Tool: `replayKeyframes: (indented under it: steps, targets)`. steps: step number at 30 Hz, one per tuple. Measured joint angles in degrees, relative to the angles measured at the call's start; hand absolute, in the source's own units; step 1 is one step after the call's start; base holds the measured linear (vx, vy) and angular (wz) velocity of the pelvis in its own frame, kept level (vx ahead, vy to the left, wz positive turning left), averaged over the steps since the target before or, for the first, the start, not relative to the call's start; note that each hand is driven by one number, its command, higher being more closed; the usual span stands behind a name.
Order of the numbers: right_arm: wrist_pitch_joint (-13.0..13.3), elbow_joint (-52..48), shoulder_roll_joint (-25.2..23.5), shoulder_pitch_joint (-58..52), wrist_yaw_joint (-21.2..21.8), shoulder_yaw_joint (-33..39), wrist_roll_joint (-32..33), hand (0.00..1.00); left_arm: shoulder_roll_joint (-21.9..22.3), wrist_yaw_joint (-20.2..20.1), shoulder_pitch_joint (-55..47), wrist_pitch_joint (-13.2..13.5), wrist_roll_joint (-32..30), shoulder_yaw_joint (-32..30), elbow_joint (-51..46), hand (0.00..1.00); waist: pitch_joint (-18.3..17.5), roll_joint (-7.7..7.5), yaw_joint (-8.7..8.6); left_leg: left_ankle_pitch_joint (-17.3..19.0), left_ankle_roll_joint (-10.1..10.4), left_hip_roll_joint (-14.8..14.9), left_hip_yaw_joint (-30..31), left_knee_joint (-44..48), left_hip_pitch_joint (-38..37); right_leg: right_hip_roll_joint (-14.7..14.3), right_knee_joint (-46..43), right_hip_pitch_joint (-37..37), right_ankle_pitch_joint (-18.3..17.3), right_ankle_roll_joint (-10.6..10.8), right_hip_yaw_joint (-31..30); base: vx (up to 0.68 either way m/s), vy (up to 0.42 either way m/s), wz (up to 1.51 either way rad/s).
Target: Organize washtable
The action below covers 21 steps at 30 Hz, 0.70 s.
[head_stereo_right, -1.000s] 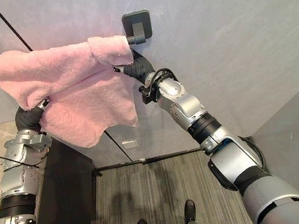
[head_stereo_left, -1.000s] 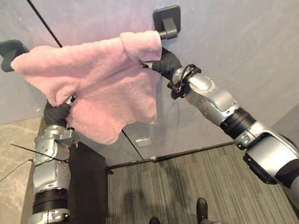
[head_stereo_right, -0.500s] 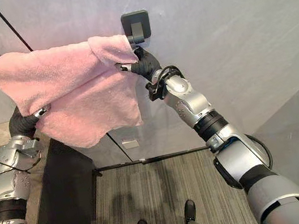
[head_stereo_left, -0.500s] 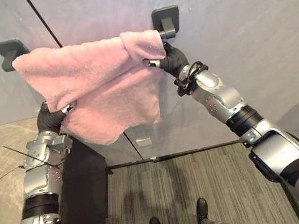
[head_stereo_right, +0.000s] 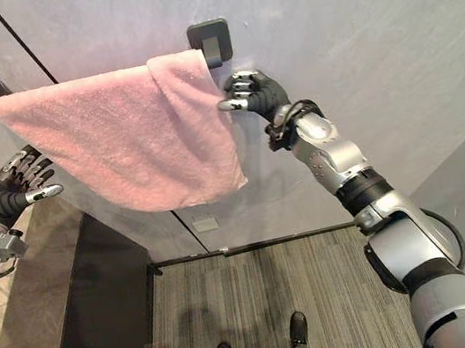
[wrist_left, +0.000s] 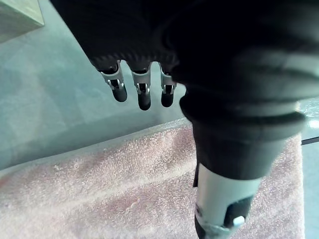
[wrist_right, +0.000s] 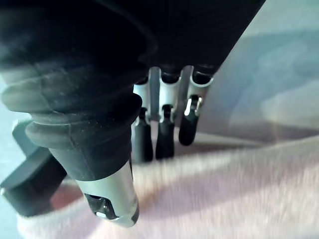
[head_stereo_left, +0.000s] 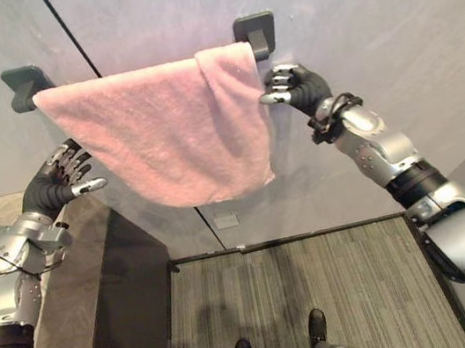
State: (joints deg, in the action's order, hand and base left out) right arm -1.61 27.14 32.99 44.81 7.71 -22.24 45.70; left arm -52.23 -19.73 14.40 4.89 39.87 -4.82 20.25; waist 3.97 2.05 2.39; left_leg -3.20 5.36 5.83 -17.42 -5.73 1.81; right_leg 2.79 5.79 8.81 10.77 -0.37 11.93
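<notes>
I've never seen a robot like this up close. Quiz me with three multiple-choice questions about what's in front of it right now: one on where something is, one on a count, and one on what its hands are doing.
1. Where is the pink towel?
A. On the floor.
B. Hung up on the wall.
C. Stuffed in a basket.

2. How many dark brackets are on the wall?
A. One.
B. Two.
C. Four.

3. What are the hands doing with the towel?
A. Both clutch it.
B. Only one grips it.
C. Neither grips it.

Answers:
1 B: the towel hangs spread out high on the wall.
2 B: there is one bracket at each end of the towel.
3 C: the left hand is apart from the cloth and the right hand is beside its edge. Both have relaxed fingers and hold nothing.
</notes>
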Motion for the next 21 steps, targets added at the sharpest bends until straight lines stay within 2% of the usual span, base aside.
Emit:
replayKeyframes:
  steps: [3, 5, 9, 11, 12, 14, 15, 17, 18, 19, 21]
  targets:
    - [-0.28, -3.13, 1.52, -6.59, 0.15, 4.15, 0.51, 0.00, -0.10, 0.76, 0.02, 0.04, -0.45, -0.91, 0.04, 0.00, -0.06, 0.04, -0.15, 0.03, 0.00, 0.02, -0.11, 0.00, -0.71, -0.04, 0.17, -0.60, -0.05, 0.06, -0.25, 0.01, 0.011, -0.04]
    - [-0.41, -4.54, 2.68, -10.64, 0.16, 8.87, 0.67, 0.00, -0.24, 1.89, 0.23, 0.08, -2.44, -3.93, 1.10, 0.00, -0.10, 0.01, -0.32, 0.03, 0.00, -0.02, -0.04, -0.01, -0.69, 0.00, 0.17, -0.65, -0.06, 0.07, -0.18, 0.00, 0.000, 0.00]
    - [-1.20, -4.10, 3.60, -17.27, -1.58, 23.64, 0.32, 0.00, -1.06, 7.77, 0.24, 0.03, -7.43, -15.68, 8.69, 0.00, -0.92, 0.01, -1.46, 0.04, 0.00, 0.09, 0.60, 0.01, -1.29, -0.03, -0.05, -1.62, -0.64, 0.75, 0.72, 0.03, 0.020, 0.10]
    - [-0.91, -4.34, 3.60, -19.01, -4.75, 32.72, -0.36, 0.00, -0.96, 12.72, -0.40, 0.01, -9.90, -25.84, 9.75, 0.00, -2.03, -0.12, -1.71, 0.30, 0.19, 0.07, 0.51, 0.00, -1.35, -0.03, -0.04, -1.59, -0.95, 1.06, 0.66, 0.04, 0.023, -0.04]
    - [-0.64, -4.67, 3.62, -19.29, -5.75, 34.22, -0.50, 0.00, -0.94, 14.37, -0.64, 0.08, -10.58, -28.31, 9.74, 0.00, -2.37, -0.12, -1.72, 0.35, 0.17, 0.08, 0.42, 0.00, -1.45, -0.07, -0.04, -1.59, -1.08, 1.19, 0.61, 0.03, 0.019, -0.10]
    - [1.44, -8.53, 3.39, -20.60, -8.96, 35.89, -1.35, 0.00, -0.86, 21.64, -0.86, 0.42, -12.48, -35.83, 9.62, 0.00, -4.27, -0.08, -1.92, 0.58, 0.26, 0.15, 0.22, 0.00, -1.69, -0.23, -0.03, -1.61, -1.37, 1.45, 0.34, 0.04, 0.013, -0.10]
    - [1.66, -10.06, 3.11, -20.60, -9.42, 35.86, -1.35, 0.00, -0.62, 23.61, -0.82, 0.49, -13.07, -37.79, 9.12, 0.00, -4.59, -0.08, -2.07, 0.62, 0.29, 0.17, 0.18, 0.00, -1.78, -0.27, -0.04, -1.63, -1.38, 1.46, 0.26, 0.04, 0.011, -0.08]
    - [3.28, -16.81, 1.57, -20.69, -11.07, 35.81, -1.54, 0.00, 2.47, 31.07, -0.90, 0.62, -16.56, -44.72, 2.03, 0.00, -4.88, -0.16, -2.43, 0.65, 0.31, 0.21, -0.04, -0.03, -2.06, -0.32, 0.07, -1.79, -1.44, 1.46, 0.03, 0.02, 0.014, -0.05]
    - [4.82, -21.95, 1.00, -20.78, -11.99, 35.74, -2.01, 0.00, 6.93, 37.50, -1.13, 1.72, -20.57, -48.24, -6.37, 0.00, -4.90, -0.12, -2.41, 0.70, 0.26, 0.13, -0.21, -0.04, -2.31, -0.22, 0.13, -2.02, -1.60, 1.38, -0.04, 0.00, 0.000, 0.00]
    - [6.48, -25.89, 0.98, -20.78, -12.59, 35.56, -2.61, 0.00, 11.24, 42.07, -2.34, 3.02, -24.22, -49.94, -14.21, 0.00, -5.06, -0.06, -2.39, 0.78, 0.22, 0.09, -0.31, -0.05, -2.72, -0.17, 0.16, -2.45, -1.77, 1.34, 0.00, 0.01, 0.023, 0.04]
    - [9.20, -29.17, 0.96, -20.43, -12.95, 35.20, -3.13, 0.00, 15.95, 45.72, -4.92, 4.74, -28.49, -49.39, -23.06, 0.00, -6.57, -0.18, -2.26, 0.81, 0.26, 0.15, -0.25, -0.06, -2.73, -0.19, 0.16, -2.54, -1.96, 1.16, 0.18, 0.03, 0.015, 0.06]
